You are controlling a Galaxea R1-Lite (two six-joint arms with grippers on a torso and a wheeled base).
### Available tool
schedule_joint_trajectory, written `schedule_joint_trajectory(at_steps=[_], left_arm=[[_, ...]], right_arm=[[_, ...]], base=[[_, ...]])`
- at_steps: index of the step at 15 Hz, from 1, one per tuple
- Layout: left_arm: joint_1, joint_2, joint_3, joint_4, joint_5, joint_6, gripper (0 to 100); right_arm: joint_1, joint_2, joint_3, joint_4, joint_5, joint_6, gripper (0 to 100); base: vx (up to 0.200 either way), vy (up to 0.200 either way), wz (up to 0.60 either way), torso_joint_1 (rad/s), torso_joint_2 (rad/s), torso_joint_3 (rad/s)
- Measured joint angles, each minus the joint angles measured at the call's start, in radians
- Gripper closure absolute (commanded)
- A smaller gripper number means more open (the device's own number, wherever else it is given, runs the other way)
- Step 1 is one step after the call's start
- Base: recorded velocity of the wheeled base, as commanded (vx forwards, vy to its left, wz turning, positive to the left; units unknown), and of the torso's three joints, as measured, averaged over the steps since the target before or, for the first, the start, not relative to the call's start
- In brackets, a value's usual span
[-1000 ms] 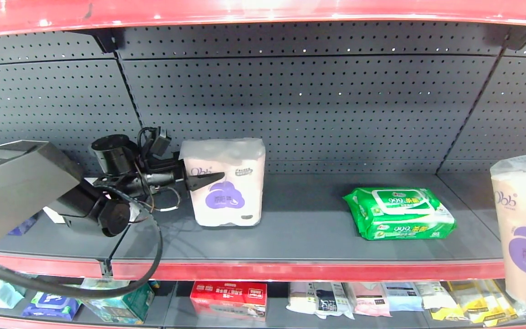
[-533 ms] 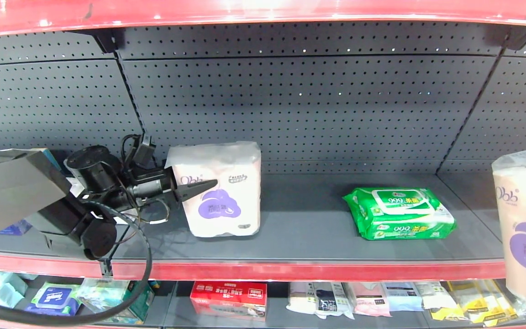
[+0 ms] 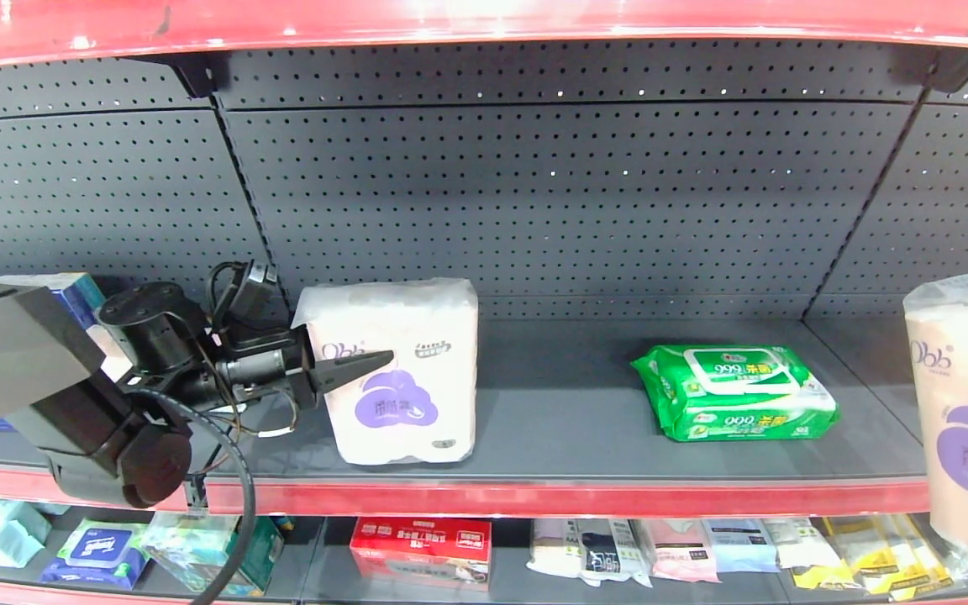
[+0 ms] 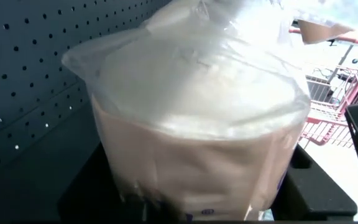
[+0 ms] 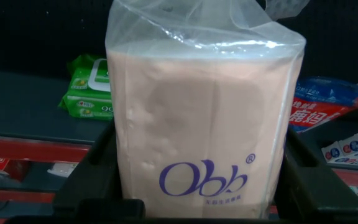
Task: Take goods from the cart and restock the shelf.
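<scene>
1. We see the left end effector (image 3: 366, 357) clamped on a toilet paper pack (image 3: 404, 395), which is upright at the front left of the grey shelf (image 3: 568, 420).
2. Our right end effector (image 5: 201, 186) grips a second toilet paper pack (image 3: 967, 403) at the far right.
3. A green wipes pack (image 3: 736, 391) lies flat on the shelf between them.

You see a plastic-wrapped pack of toilet rolls (image 4: 197, 124) close up, gripped between dark fingers (image 4: 321, 190) on either side. The perforated back panel (image 4: 23, 68) and grey shelf (image 4: 36, 168) sit beside it, with a red cart (image 4: 337, 81) farther off.
</scene>
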Motion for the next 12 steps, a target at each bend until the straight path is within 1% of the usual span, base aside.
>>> schedule_joint_trajectory(at_steps=[1,3,6,8,12], left_arm=[[0.000,0.000,0.004,0.000,0.003,0.001,100],[0.000,0.003,0.010,0.000,0.002,0.019,100],[0.000,0.010,0.019,0.000,0.000,0.029,100],[-0.001,0.017,0.023,0.000,-0.002,0.051,100],[-0.002,0.040,0.026,0.000,-0.004,0.068,100]], right_arm=[[0.000,-0.002,0.000,0.000,0.000,0.000,100],[0.000,-0.006,0.006,0.000,0.000,0.000,100],[0.000,-0.008,0.006,0.001,0.000,0.000,100],[0.000,-0.009,0.007,0.000,-0.001,0.000,100],[0.000,-0.010,0.010,0.001,-0.001,-0.001,100]], base=[[0.000,0.000,0.00,0.000,0.00,0.000],[0.000,0.000,0.00,0.000,0.00,0.000],[0.000,0.000,0.00,0.000,0.00,0.000],[0.000,0.000,0.00,0.000,0.00,0.000],[0.000,0.000,0.00,0.000,0.00,0.000]])
